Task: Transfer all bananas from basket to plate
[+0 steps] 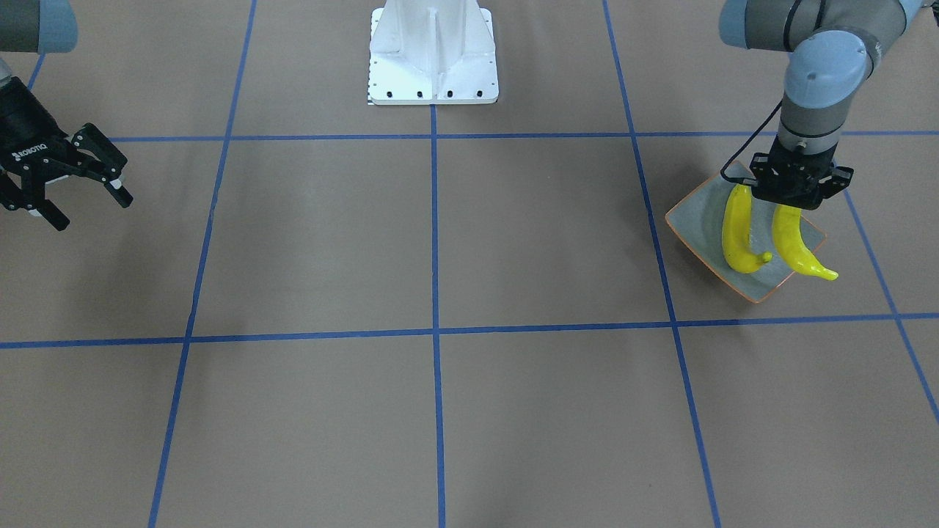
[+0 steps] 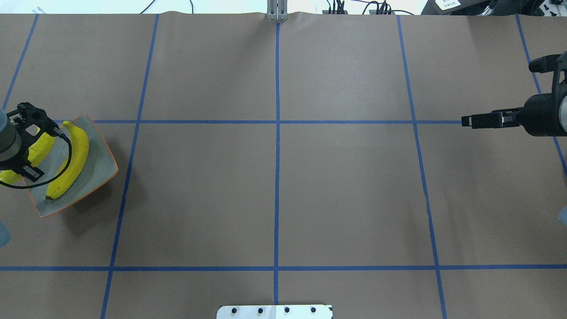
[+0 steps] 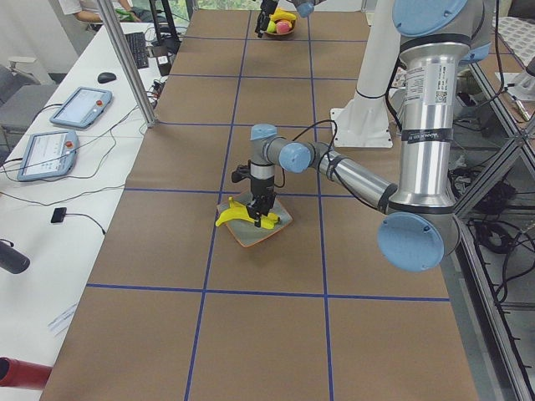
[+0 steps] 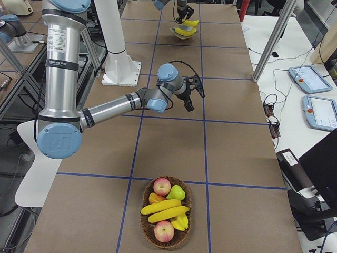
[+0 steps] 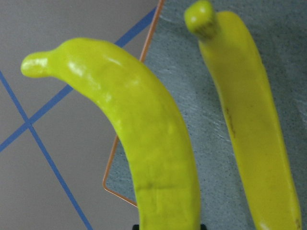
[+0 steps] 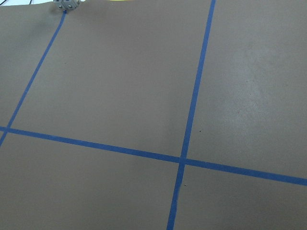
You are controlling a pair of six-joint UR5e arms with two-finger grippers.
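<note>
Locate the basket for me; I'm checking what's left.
Exterior right view: the basket sits at the end of the table on the robot's right, shown below the right tool.

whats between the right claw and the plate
Just bare table and blue tape lines between right claw and plate, per the overhead view.
</note>
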